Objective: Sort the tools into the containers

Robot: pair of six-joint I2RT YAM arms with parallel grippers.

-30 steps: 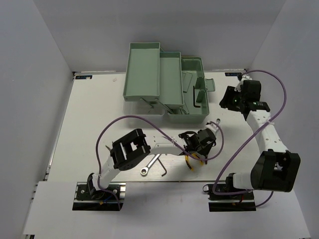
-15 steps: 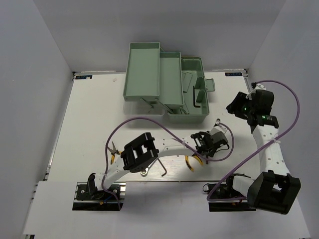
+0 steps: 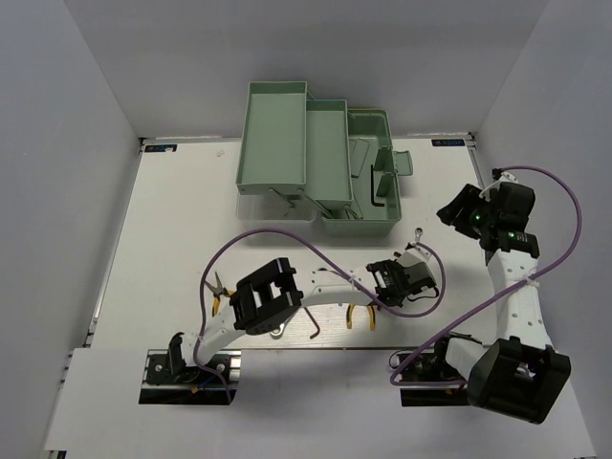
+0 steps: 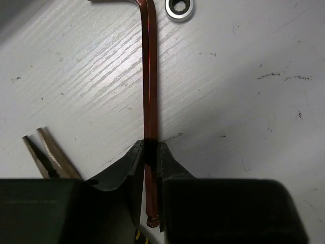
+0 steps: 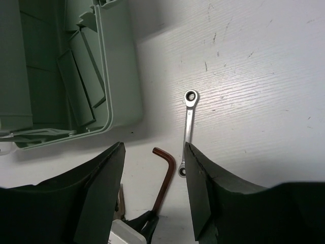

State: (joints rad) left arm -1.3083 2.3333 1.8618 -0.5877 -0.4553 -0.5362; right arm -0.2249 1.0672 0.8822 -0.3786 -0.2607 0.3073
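1. The left gripper (image 4: 149,148) is pinched narrow on a dark hex key (image 4: 149,76). Its jaws clamp the long shank close to the plain end, and the tip shows between the fingers
2. From the jaws the key's long axis runs straight ahead, away from the wrist, to its bend, where the short leg turns off to the left in the wrist view. I cannot tell whether the key is lifted or resting on the table (image 4: 244,101)
3. A small silver wrench (image 5: 188,127) lies roughly parallel to the shank, with one ring end just beside the bend and not touching it. The tips of a pair of pliers (image 4: 48,155) lie near the jaws on the other side
4. The right gripper (image 5: 153,147) hangs spread wide and empty above this spot, looking down on the key, the wrench and a corner of the toolbox
5. In the overhead view the toolbox (image 3: 363,227) lies beyond the left gripper, toward the far side of the table and a little to the left. Its lowest, nearest bin already holds a second hex key (image 3: 377,191)
6. As the left arm has the key in hand, the carry looks like its job: lift, move far and left over the bin's near wall, and release. The short leg could snag the wrench or the rim on the way
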